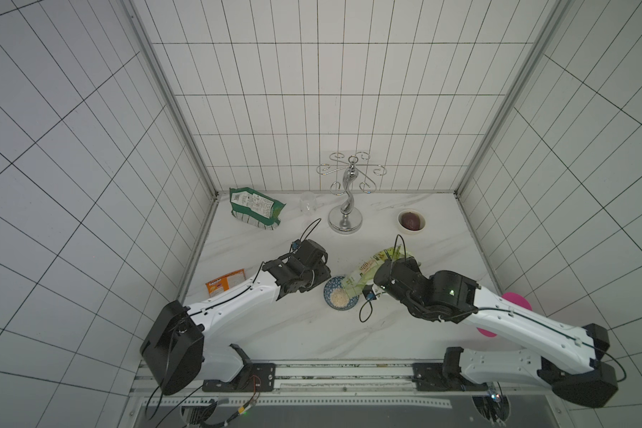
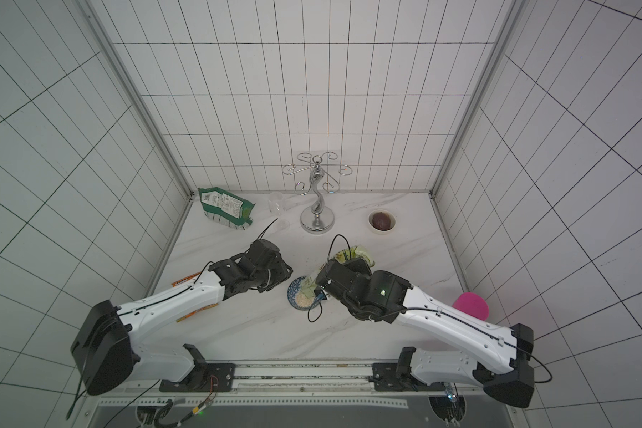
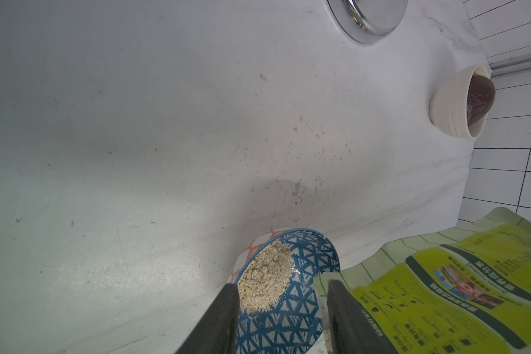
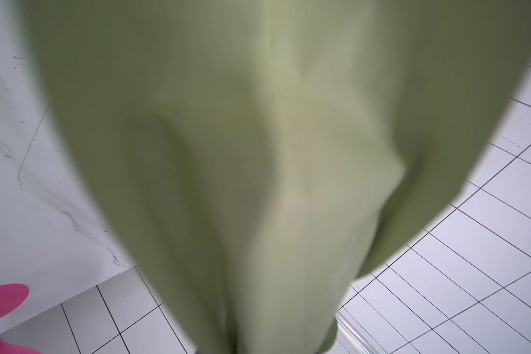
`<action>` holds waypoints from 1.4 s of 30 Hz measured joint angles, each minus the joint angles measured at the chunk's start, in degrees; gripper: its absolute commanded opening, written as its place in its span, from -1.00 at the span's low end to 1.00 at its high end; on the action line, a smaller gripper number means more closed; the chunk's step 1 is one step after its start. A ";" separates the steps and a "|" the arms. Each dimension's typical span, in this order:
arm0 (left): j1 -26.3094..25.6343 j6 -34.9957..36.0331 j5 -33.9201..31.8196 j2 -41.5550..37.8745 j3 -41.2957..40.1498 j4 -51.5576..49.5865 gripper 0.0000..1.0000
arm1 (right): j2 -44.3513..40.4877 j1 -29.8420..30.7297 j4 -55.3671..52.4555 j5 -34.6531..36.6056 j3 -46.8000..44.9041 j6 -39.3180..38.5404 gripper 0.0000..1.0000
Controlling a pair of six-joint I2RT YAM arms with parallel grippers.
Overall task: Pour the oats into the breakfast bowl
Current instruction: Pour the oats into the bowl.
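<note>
White marble tabletop [image 1: 312, 333], tiled walls. Breakfast bowl [image 1: 332, 287] frame centre, oats [image 1: 340, 297] inside. Right gripper [image 1: 380, 276] clamped on tilted oat bag [image 1: 367, 268]. Left gripper [image 3: 282, 309] jaws apart, hovering beside bowl. Watch bag mouth: drift past rim spills flakes.

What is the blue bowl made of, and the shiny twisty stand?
The small blue triangle-patterned bowl looks like glazed ceramic: painted pattern, glossy surface. The silver curly-hooked stand looks like polished chrome metal: it gleams, and its base mirrors the surroundings.
</note>
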 measured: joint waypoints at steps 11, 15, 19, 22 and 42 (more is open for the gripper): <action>0.00 -0.17 -0.59 0.00 -0.24 -0.04 -0.02 | 0.09 1.49 3.61 1.46 -2.49 -2.49 -1.00; 0.00 -0.17 -0.79 0.00 -0.26 -0.07 -0.02 | 0.09 1.90 5.29 2.45 -3.50 -3.76 -1.00; 0.00 -0.20 -0.87 0.00 -0.26 -0.07 -0.02 | 0.09 2.43 6.80 3.37 -4.28 -5.05 -1.00; 0.00 -0.20 -0.87 0.00 -0.26 -0.09 -0.01 | 0.09 2.58 8.09 3.85 -4.92 -6.01 -1.00; 0.00 -0.46 -0.90 0.00 -0.31 -0.22 -0.02 | -0.09 2.93 11.26 5.88 -5.90 -8.48 -1.00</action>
